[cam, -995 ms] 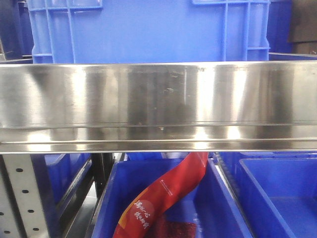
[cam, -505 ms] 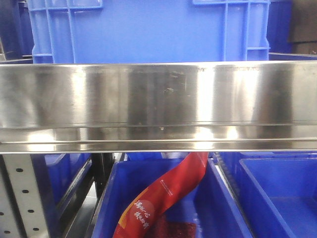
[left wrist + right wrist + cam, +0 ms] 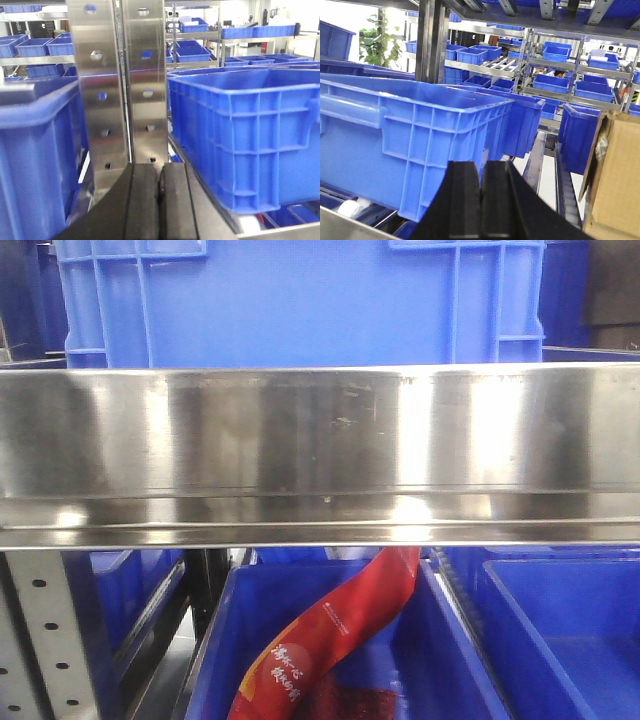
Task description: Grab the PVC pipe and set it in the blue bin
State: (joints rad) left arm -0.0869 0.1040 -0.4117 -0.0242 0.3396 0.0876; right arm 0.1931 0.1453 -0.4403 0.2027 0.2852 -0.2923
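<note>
The PVC pipe is out of view in every frame. A large blue bin (image 3: pixel 300 300) stands on the steel shelf (image 3: pixel 320 450) straight ahead; the same bin (image 3: pixel 250 135) fills the right of the left wrist view, and the bin (image 3: pixel 405 145) also fills the left of the right wrist view. My left gripper (image 3: pixel 160 172) is shut with nothing between its black pads, close to a perforated steel upright (image 3: pixel 120 85). My right gripper (image 3: pixel 481 170) is shut and empty too, beside the bin's corner. Neither gripper shows in the front view.
Below the shelf sits a blue crate (image 3: pixel 330 660) holding a red printed bag (image 3: pixel 330 640), with another blue crate (image 3: pixel 570 630) to its right. A cardboard box (image 3: pixel 615 175) stands at the right. Racks of blue bins (image 3: pixel 555 60) fill the background.
Only the bright reflections on the steel shelf front have shifted slightly; nothing else in the front view has moved.
</note>
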